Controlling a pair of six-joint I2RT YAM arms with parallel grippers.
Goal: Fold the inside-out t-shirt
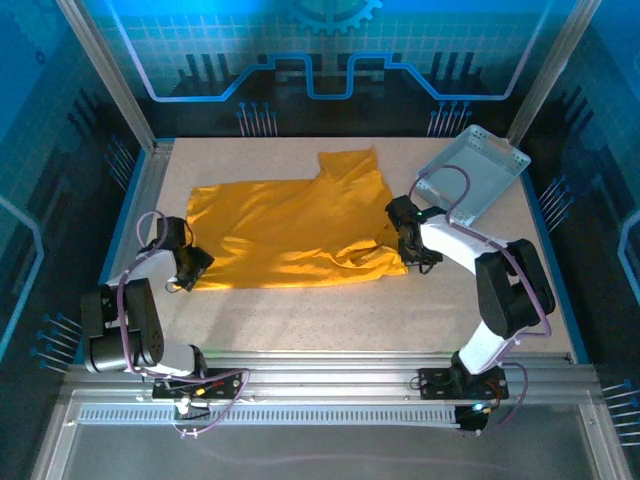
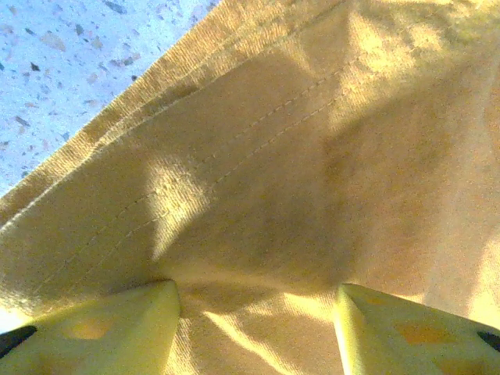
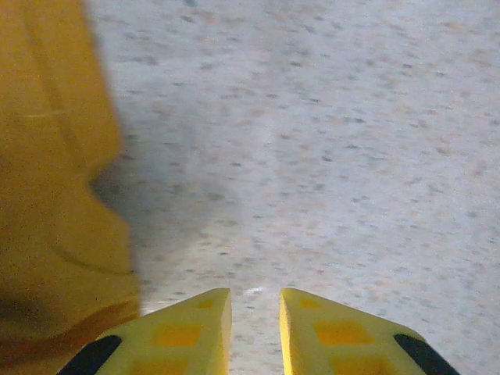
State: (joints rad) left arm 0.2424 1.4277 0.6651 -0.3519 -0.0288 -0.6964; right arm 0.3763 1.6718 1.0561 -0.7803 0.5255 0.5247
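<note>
The mustard-yellow t-shirt (image 1: 300,225) lies spread flat across the middle of the table, with one sleeve pointing to the far side. No print shows on it. My left gripper (image 1: 197,265) is at the shirt's near left corner. In the left wrist view it (image 2: 258,312) stands open, its yellow fingers (image 2: 117,328) wide apart over the hemmed cloth (image 2: 273,156), which lies under and between them. My right gripper (image 1: 418,255) is at the shirt's near right edge. Its tips (image 3: 255,293) are a narrow gap apart over bare table, and the cloth (image 3: 55,195) is just to their left.
A pale blue-grey perforated basket (image 1: 475,170) sits tilted at the far right corner of the speckled table (image 1: 330,310). Metal frame posts stand at both far corners. Bare tabletop runs between the shirt and the near rail.
</note>
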